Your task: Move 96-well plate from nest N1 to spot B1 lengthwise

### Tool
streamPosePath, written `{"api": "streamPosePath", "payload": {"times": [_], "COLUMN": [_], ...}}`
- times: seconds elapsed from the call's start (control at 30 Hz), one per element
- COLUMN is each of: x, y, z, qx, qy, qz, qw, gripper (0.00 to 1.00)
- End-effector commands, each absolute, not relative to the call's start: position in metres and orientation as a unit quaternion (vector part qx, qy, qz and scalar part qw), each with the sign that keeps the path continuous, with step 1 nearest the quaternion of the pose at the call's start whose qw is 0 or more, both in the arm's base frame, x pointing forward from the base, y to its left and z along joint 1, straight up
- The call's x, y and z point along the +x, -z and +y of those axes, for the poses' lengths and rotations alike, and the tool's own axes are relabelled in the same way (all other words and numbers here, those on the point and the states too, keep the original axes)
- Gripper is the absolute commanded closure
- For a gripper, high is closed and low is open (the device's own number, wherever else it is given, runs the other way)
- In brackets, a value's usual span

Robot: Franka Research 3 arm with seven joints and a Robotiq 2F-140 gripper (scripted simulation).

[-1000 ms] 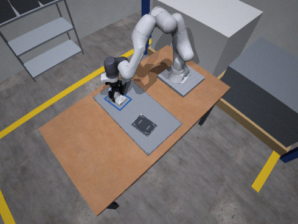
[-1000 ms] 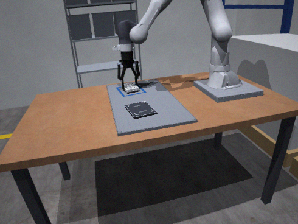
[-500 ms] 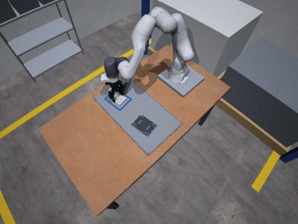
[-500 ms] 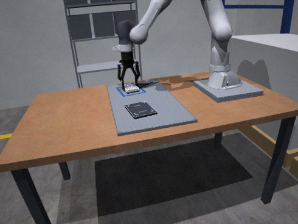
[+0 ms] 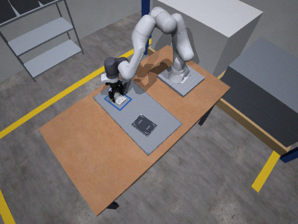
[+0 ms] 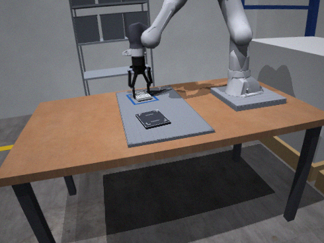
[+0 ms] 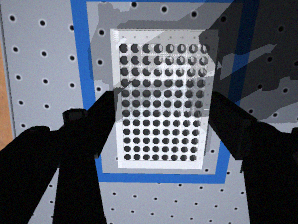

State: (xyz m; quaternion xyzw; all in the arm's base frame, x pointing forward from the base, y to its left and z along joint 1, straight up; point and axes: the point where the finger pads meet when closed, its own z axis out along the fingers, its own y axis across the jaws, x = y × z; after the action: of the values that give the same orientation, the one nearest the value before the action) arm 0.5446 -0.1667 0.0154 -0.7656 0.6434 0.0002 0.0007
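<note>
The white 96-well plate (image 5: 119, 98) (image 6: 143, 96) lies lengthwise inside the blue taped outline B1 (image 5: 128, 98) (image 6: 155, 98) at the far end of the grey mat. In the wrist view the plate (image 7: 161, 100) sits inside the blue frame (image 7: 82, 90) with grey mat showing around it, with its long sides parallel to the tape. My gripper (image 5: 117, 93) (image 6: 140, 91) (image 7: 161, 105) points straight down over it. Its two black fingers press against the plate's long sides, shut on it. The black plate nest N1 (image 5: 144, 125) (image 6: 153, 119) stands empty at the middle of the mat.
The grey perforated mat (image 5: 164, 121) lies on a wooden table. The arm's base plate (image 5: 180, 77) is at the table's back right. A metal shelf (image 6: 109, 33) stands behind the table, and large grey boxes (image 5: 267, 88) stand to the right.
</note>
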Motion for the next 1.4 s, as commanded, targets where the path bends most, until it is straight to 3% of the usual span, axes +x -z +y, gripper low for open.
{"api": "streamPosePath", "payload": {"times": [0.0,1.37], "x": [0.5439,0.5437], "y": [-0.0128,-0.0086], "z": [-0.1669,-0.1668], "qx": [-0.764,-0.764], "qy": [0.0,0.0], "qz": [0.645,0.645], "qw": [0.0,0.0], "gripper": [0.4,0.4]}}
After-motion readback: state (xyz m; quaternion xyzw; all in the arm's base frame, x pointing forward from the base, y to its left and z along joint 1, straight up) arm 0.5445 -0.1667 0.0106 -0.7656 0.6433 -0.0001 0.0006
